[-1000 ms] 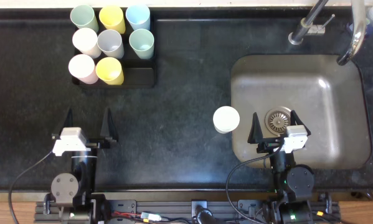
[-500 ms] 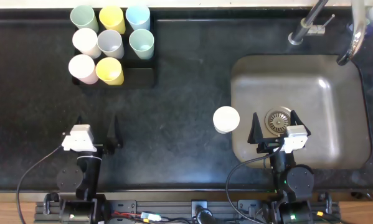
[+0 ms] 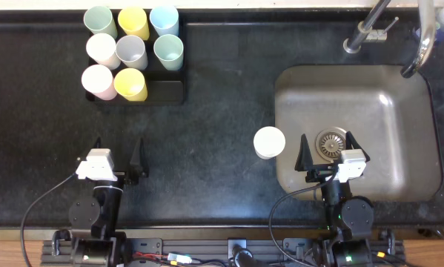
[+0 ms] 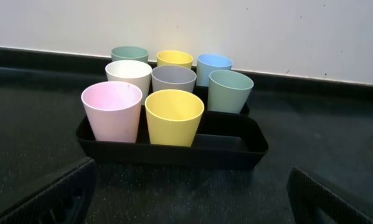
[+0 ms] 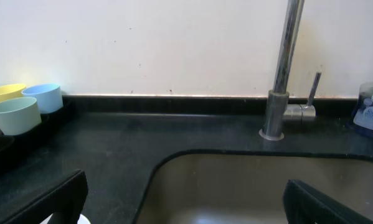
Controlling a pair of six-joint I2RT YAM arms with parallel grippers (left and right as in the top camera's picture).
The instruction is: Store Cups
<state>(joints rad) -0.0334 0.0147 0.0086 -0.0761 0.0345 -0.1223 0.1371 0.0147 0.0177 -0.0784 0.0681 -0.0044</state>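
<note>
Top view: lone white cup [image 3: 269, 142] upright on worktop [image 3: 207, 148], just beside sink [image 3: 355, 96] rim & near R hand [image 3: 327, 142]. L wrist view gives black tray [image 4: 174, 154] side-on w/ eight cups upright in it, pink cup [image 4: 111, 112] & yellow cup [image 4: 174, 117] in the front row. R wrist view adds faucet [image 5: 284, 74] & a blue bottle [image 5: 368, 112] by the wall. Bare worktop btwn L hand [image 3: 118, 146] & tray. Both hands spread wide, gripping nothing.

Black worktop [image 3: 207, 111] bears a cup tray [image 3: 170, 92] and a lone white cup [image 3: 269, 142].
</note>
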